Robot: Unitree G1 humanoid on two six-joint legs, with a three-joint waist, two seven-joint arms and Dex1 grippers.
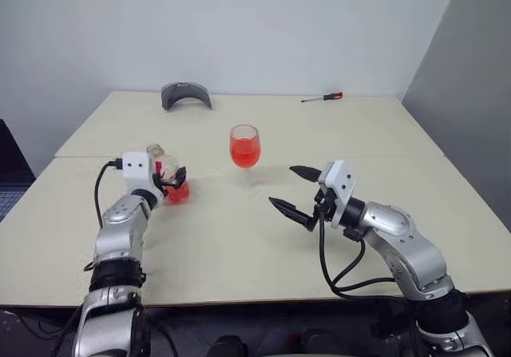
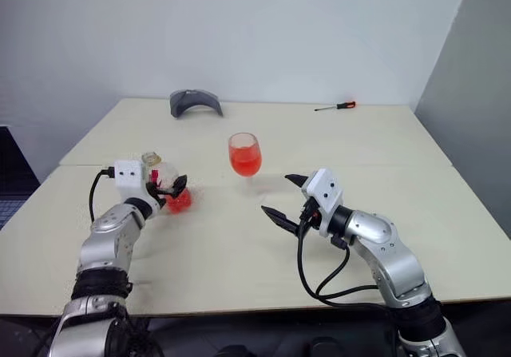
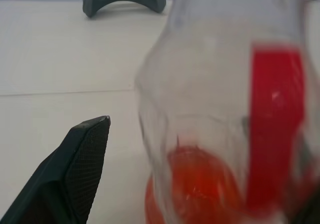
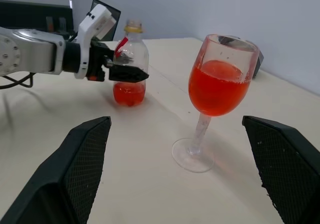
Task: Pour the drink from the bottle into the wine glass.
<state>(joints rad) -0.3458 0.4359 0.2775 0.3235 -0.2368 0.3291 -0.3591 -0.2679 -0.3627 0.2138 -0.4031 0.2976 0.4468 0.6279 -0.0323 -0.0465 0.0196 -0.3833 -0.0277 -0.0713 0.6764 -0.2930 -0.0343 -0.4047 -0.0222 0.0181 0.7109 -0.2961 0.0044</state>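
Note:
The bottle (image 1: pixel 164 168) stands upright on the left of the table, with a little red drink (image 4: pixel 128 93) in its bottom. My left gripper (image 1: pixel 177 180) is open around its lower body. One finger (image 3: pixel 75 169) shows a clear gap to the plastic. The wine glass (image 1: pixel 245 147) stands at the table's middle, its bowl about half full of red drink (image 4: pixel 217 86). My right gripper (image 1: pixel 282 184) hovers open just right of the glass and nearer me, aimed at the stem, holding nothing.
A grey curved object (image 1: pixel 186 95) lies at the far side of the table (image 1: pixel 239 245). A red-handled screwdriver (image 1: pixel 323 97) lies at the far right. A grey wall (image 1: pixel 471 93) borders the table's right side.

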